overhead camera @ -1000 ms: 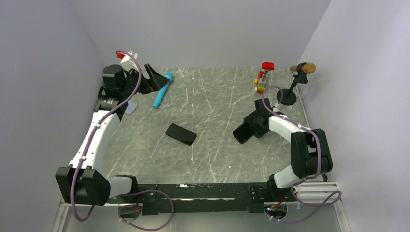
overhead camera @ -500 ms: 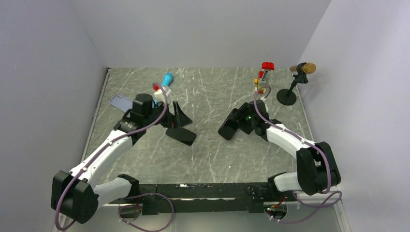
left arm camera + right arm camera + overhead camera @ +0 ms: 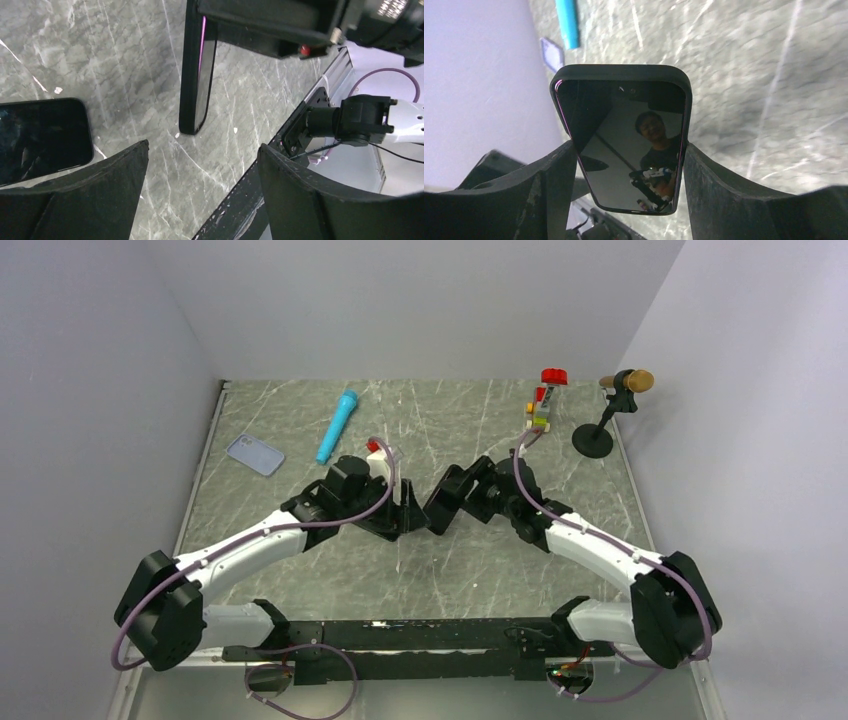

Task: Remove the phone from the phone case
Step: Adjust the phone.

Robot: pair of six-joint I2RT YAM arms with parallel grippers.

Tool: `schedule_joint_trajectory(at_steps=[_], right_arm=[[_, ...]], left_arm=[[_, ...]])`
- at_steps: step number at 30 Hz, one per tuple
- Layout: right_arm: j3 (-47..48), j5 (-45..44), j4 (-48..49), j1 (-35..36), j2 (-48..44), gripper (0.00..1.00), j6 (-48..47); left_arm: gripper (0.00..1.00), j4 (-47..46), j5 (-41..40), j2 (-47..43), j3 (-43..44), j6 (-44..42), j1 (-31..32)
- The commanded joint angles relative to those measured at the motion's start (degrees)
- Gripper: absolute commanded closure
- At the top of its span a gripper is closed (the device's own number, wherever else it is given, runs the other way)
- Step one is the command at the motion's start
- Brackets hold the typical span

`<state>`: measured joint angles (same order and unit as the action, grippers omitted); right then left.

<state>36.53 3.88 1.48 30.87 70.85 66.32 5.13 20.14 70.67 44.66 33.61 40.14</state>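
Note:
The pale blue-grey phone case (image 3: 254, 454) lies flat and alone at the table's far left; it also shows small in the right wrist view (image 3: 553, 54). My right gripper (image 3: 450, 502) is shut on a black phone (image 3: 624, 145) with a dark rim, gripping its long sides and holding it tilted above the table's middle. My left gripper (image 3: 405, 512) is open and empty, right beside that phone, which shows edge-on in the left wrist view (image 3: 196, 75). A second black slab (image 3: 40, 135) lies flat on the table by my left finger.
A blue cylinder (image 3: 337, 427) lies at the back left of centre. A stack of toy blocks with a red top (image 3: 545, 400) and a small microphone on a stand (image 3: 610, 410) stand at the back right. Grey walls enclose three sides.
My left arm swung from the back left corner to the middle, away from the pale case. My right arm carried the black phone leftward toward it. The two grippers now nearly meet.

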Motion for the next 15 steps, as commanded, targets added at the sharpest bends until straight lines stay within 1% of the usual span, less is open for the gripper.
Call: schedule_joint_trajectory(at_steps=[1,7,10,12,15], right_arm=[[0.6,-1.8,7.9,4.3,-3.1,1.00,6.1],[1.5,-5.7,8.9,11.3,-4.2,1.00,9.5],[2.1,-7.5,9.2,13.6,-3.9,1.00,10.3],[2.2,-8.6,9.7,15.5,-3.7,1.00,11.0],[2.3,-8.8,10.5,17.1,-3.2,1.00,10.9]], left_arm=[[0.20,-3.6,-4.6,1.3,1.2,1.5,1.0],[0.39,-1.3,-6.2,-0.7,0.9,1.9,1.2],[0.52,-1.7,-5.9,-2.9,-1.1,2.7,1.4],[0.66,-2.5,-5.0,-4.2,-2.4,3.3,1.5],[0.97,-2.0,-4.2,-5.6,-3.1,3.5,1.5]])
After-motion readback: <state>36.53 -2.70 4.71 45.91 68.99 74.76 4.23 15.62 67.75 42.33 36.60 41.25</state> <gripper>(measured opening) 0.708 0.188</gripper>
